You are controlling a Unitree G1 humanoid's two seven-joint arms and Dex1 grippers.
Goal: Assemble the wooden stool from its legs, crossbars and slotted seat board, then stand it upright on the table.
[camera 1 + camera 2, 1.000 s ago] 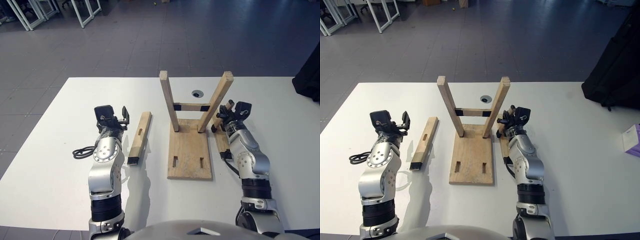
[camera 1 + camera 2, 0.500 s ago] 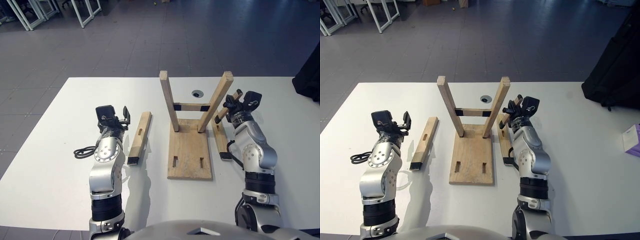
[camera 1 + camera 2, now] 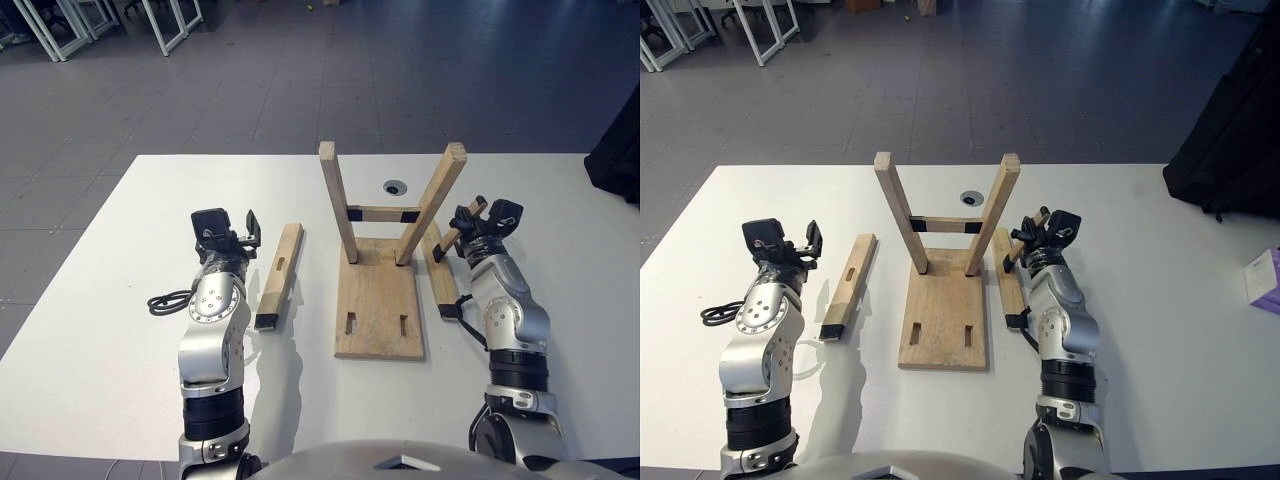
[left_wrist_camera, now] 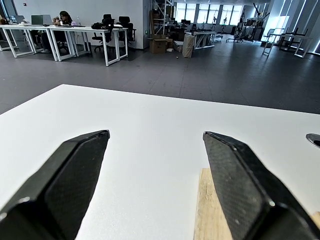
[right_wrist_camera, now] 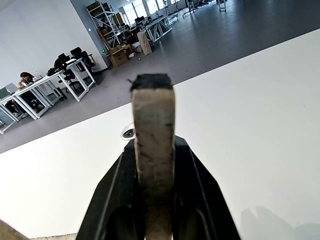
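White table (image 3: 100, 380) carries the seat board (image 3: 380, 300), two legs (image 3: 338, 200) already slotted. My right gripper (image 3: 478, 222) clamps a crossbar (image 5: 153, 125) raised clear, probably for fitting; left gripper (image 3: 228, 230) gapes wide, empty, beside a loose leg (image 3: 280, 268).

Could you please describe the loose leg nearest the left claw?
On the white table, find the seat board with two upright legs. The loose leg lies flat on its left, alone; the other flat leg lies on its right.

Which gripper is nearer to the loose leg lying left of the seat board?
Left. The left gripper is open right beside the leg; the right gripper, holding a crossbar, is across the seat board from it.
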